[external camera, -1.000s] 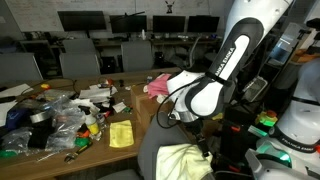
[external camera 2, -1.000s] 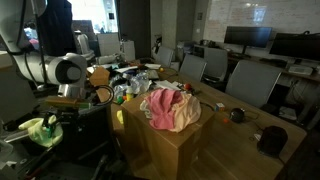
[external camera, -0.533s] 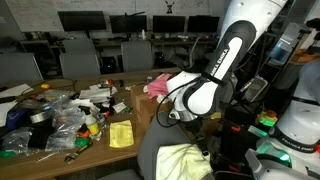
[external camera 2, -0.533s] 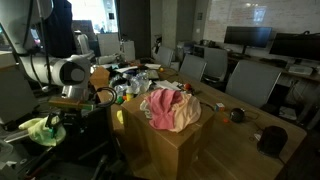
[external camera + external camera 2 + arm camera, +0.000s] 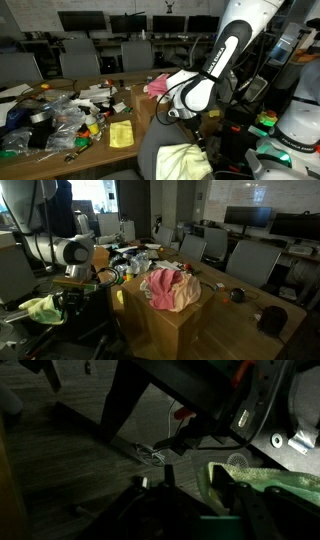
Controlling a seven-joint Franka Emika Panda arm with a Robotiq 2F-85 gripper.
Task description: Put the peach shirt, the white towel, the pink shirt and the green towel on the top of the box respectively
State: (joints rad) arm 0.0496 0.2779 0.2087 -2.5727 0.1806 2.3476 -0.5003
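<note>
The green towel [image 5: 186, 160] is a pale yellow-green heap on a grey chair beside the box; it also shows in an exterior view [image 5: 38, 308]. My gripper [image 5: 73, 302] hangs low at its edge. In the dark wrist view a fold of the green towel [image 5: 268, 481] runs between the fingers of my gripper [image 5: 205, 498], which stand partly closed round it. Whether they pinch it is unclear. The brown box [image 5: 165, 330] carries a pile with the pink shirt [image 5: 160, 280] and the peach shirt [image 5: 183, 300]. I cannot pick the white towel out of that pile.
A cluttered table [image 5: 60, 150] holds bags, bottles and a flat bright yellow cloth [image 5: 121, 133]. Office chairs [image 5: 250, 260] and monitors [image 5: 82, 20] stand behind. A dark round object [image 5: 270, 320] lies on the table past the box. Cables and stand legs [image 5: 150, 450] cross the floor.
The fingers have drawn closer together round the towel's edge. The arm has shifted only slightly, and the pile on the box is unchanged.
</note>
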